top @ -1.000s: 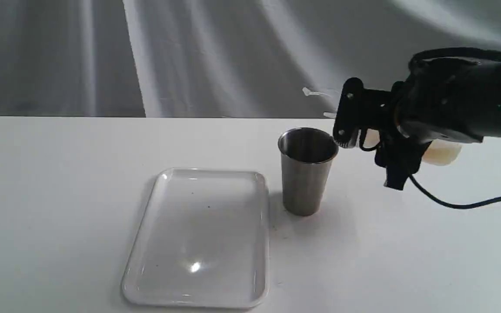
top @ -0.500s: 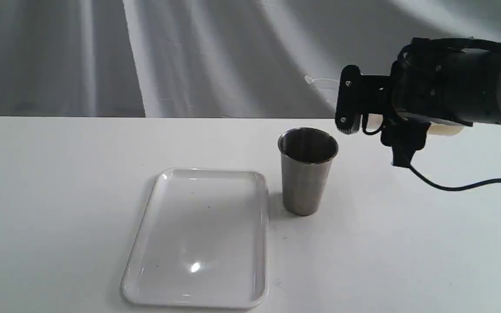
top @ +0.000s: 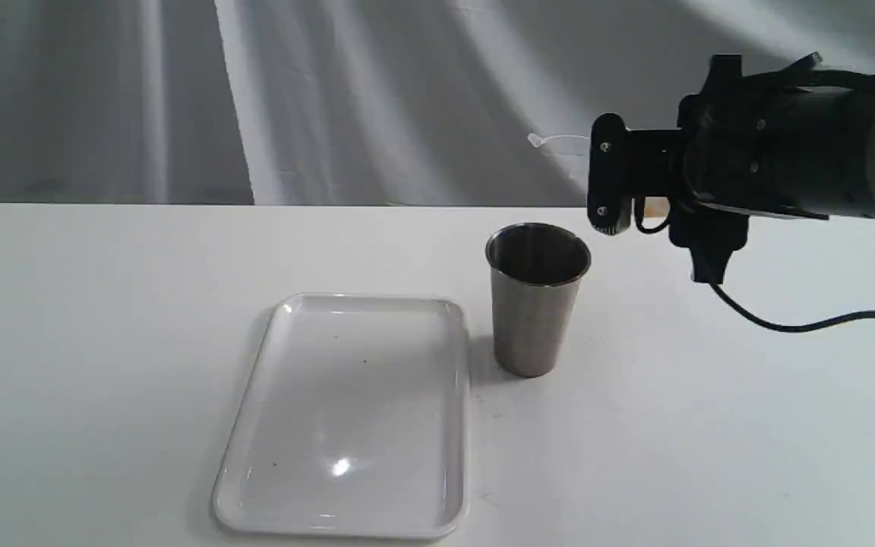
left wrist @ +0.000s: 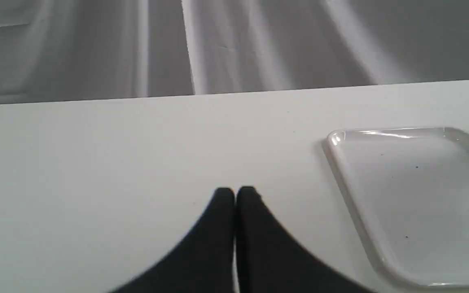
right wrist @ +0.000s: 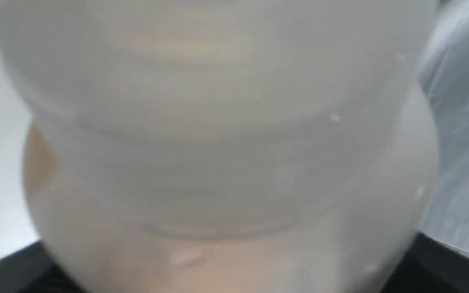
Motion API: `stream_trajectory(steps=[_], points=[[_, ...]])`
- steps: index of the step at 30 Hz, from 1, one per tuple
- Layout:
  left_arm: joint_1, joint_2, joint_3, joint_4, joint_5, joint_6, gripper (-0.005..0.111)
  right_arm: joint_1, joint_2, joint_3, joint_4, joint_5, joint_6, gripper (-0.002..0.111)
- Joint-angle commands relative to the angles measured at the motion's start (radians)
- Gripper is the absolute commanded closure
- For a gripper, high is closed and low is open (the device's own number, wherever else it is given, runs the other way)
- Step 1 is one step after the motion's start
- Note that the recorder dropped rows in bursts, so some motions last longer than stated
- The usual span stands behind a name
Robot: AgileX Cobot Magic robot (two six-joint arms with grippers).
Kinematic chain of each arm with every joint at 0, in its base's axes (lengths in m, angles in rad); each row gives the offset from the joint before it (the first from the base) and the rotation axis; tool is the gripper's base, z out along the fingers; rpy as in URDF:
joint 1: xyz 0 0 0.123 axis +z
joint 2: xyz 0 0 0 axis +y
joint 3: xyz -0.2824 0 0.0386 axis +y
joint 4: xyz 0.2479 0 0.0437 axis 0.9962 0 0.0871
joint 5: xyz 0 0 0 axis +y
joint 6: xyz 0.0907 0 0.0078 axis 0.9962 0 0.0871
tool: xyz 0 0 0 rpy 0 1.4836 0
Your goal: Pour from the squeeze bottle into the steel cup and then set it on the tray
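Observation:
My right gripper (top: 611, 182) is shut on the squeeze bottle (top: 655, 206), holding it on its side in the air, above and to the right of the steel cup (top: 537, 304). Its thin white nozzle (top: 555, 140) points left, above the cup's rim. The arm hides most of the bottle in the exterior view. The whitish, amber-tinted squeeze bottle (right wrist: 226, 142) fills the right wrist view. The cup stands upright just right of the white tray (top: 346, 425), which has nothing on it. My left gripper (left wrist: 235, 192) is shut and empty over bare table, left of the tray (left wrist: 342, 140).
A white table (top: 103, 342) carries everything, with a grey draped cloth (top: 331, 99) behind its far edge. A black cable (top: 802, 327) hangs from the right arm over the table at the right.
The right arm has risen, lifting the bottle slightly. The bottle's base, seen under the arm before, is now hidden.

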Motion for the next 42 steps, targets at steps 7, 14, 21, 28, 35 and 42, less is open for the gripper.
stream_trajectory(steps=[7, 14, 21, 28, 35, 42], points=[[0.002, -0.003, 0.004, -0.001, -0.008, -0.004, 0.107, 0.021, -0.011, -0.009, -0.056, -0.022, -0.02, 0.106], [0.002, -0.003, 0.004, -0.001, -0.008, -0.004, 0.107, 0.035, -0.011, -0.009, -0.101, -0.032, -0.025, 0.106], [0.002, -0.003, 0.004, -0.001, -0.008, -0.007, 0.107, 0.035, -0.011, -0.009, -0.159, -0.01, -0.04, 0.106], [0.002, -0.003, 0.004, -0.001, -0.008, -0.007, 0.107, 0.035, -0.011, -0.009, -0.166, 0.007, -0.082, 0.106], [0.002, -0.003, 0.004, -0.001, -0.008, -0.004, 0.107, 0.052, -0.011, -0.009, -0.223, 0.015, -0.151, 0.106], [0.002, -0.003, 0.004, -0.001, -0.008, -0.006, 0.107, 0.052, -0.011, -0.009, -0.278, 0.03, -0.156, 0.106]])
